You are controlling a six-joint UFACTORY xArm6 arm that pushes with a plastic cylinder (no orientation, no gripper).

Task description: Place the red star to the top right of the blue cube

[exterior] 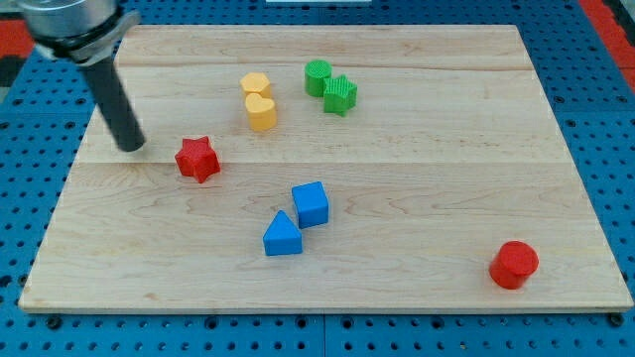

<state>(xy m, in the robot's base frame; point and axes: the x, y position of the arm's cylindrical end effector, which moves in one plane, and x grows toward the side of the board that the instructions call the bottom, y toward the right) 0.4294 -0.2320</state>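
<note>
The red star (197,159) lies on the wooden board at the view's left of centre. The blue cube (311,203) sits below and to the right of it, near the board's middle. My tip (132,147) rests on the board just left of the red star, a short gap apart from it, slightly higher in the view. The rod rises from there toward the view's top left corner.
A blue triangular block (282,236) touches the blue cube's lower left. Two yellow blocks (258,100) stand together above the centre. Two green blocks (331,87) sit to their right. A red cylinder (513,264) stands at the lower right. The board edge (327,309) runs along the bottom.
</note>
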